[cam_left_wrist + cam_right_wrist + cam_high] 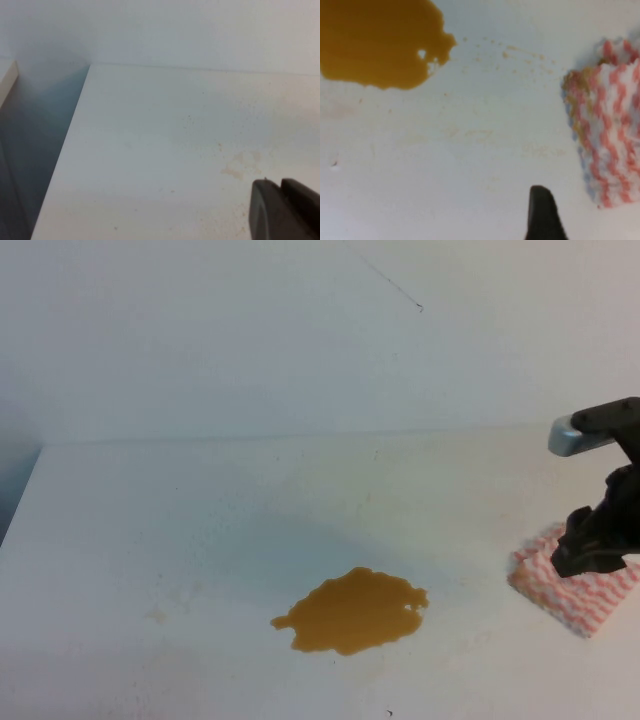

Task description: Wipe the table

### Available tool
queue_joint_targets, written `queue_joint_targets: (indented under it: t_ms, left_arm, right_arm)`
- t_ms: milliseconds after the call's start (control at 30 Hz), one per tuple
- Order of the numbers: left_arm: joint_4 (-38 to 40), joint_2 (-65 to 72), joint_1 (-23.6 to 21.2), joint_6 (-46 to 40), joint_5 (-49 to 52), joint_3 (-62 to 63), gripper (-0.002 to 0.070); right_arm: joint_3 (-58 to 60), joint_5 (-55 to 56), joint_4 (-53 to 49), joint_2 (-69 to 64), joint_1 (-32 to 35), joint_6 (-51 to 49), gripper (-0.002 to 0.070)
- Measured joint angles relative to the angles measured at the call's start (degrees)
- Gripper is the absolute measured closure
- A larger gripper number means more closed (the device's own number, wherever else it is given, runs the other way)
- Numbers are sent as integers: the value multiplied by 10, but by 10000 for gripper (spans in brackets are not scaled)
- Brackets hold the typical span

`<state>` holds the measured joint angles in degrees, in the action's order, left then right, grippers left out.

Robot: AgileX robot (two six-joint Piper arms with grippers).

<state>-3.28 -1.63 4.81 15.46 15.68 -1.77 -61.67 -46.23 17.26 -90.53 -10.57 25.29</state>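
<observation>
Cloth [578,592] lying at 3 o'clock from spill [352,611], well apart. Right gripper [590,548] hovering low over cloth, jaws standing wide, gripping nothing. Left gripper [284,212] sitting over table [150,150] 9 o'clock side, jaws together. Cloth looking soft, light, floppy; suggest pinching raised fold mid-cloth.

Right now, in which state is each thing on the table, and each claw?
Spill: unwiped, one brown puddle mid-table.
Cloth: bunched, at the table's right, edge stained brown.
Table: faintly smeared around the spill.
Right claw: open, over the cloth.
Left claw: over bare table at left.
</observation>
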Motion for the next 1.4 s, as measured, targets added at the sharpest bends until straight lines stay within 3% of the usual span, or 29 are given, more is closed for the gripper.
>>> queue_joint_targets:
  t_ms: [667, 767, 900, 1000, 1400]
  left_arm:
    - [0, 0, 0, 0, 0, 0, 675]
    - [0, 0, 0, 0, 0, 0, 675]
    - [0, 0, 0, 0, 0, 0, 675]
    - [0, 0, 0, 0, 0, 0, 675]
    - [0, 0, 0, 0, 0, 0, 675]
  right_arm:
    - [-121, 19, -25, -261, 0, -35, 279]
    - [-126, 13, -30, -269, 0, -38, 339]
    - [-129, 12, -59, -272, 0, -47, 542]
    - [-133, 8, -68, -274, 0, -50, 632]
    - [-198, -66, -51, -296, 0, -55, 657]
